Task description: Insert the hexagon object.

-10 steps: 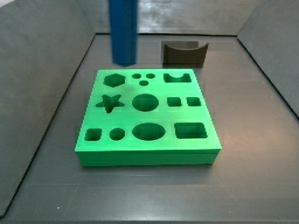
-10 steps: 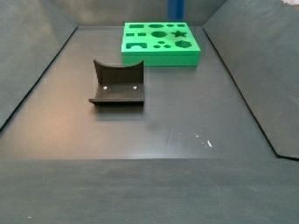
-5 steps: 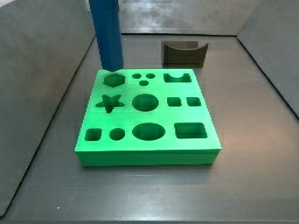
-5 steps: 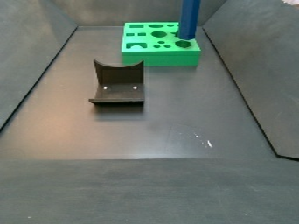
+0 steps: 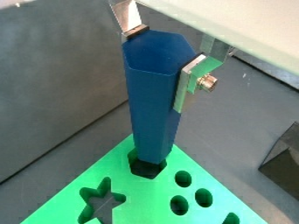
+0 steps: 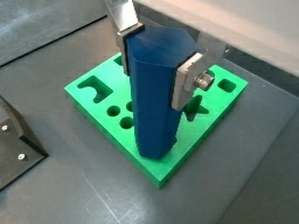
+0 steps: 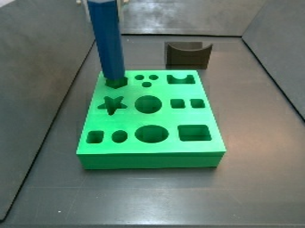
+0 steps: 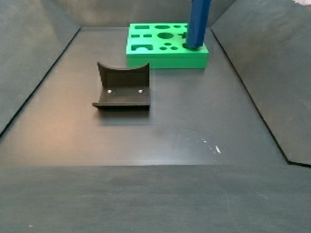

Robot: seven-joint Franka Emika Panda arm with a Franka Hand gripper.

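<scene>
My gripper [image 5: 162, 52] is shut on the top of the hexagon object [image 5: 152, 105], a tall blue faceted bar held near upright. One silver finger [image 5: 131, 22] presses one face and the other finger [image 5: 193, 79] the opposite face. The bar's lower end sits at the mouth of the hexagonal hole at a back corner of the green board [image 5: 135, 188]. The same grip shows in a wrist view [image 6: 156, 54]. In both side views the bar [image 7: 107, 40] [image 8: 197, 23] stands on the board [image 7: 125, 120] [image 8: 165, 62], and the gripper is cut off above the frame.
The board has several other holes, among them a star [image 7: 112, 105], rounds and squares. A dark brown block with a curved notch [image 7: 188, 53] [image 8: 122, 86] stands on the floor apart from the board. Grey walls close in the floor.
The bar has moved toward the board's back corner and come down. Its lower end was above the board and now meets the hexagonal hole.
</scene>
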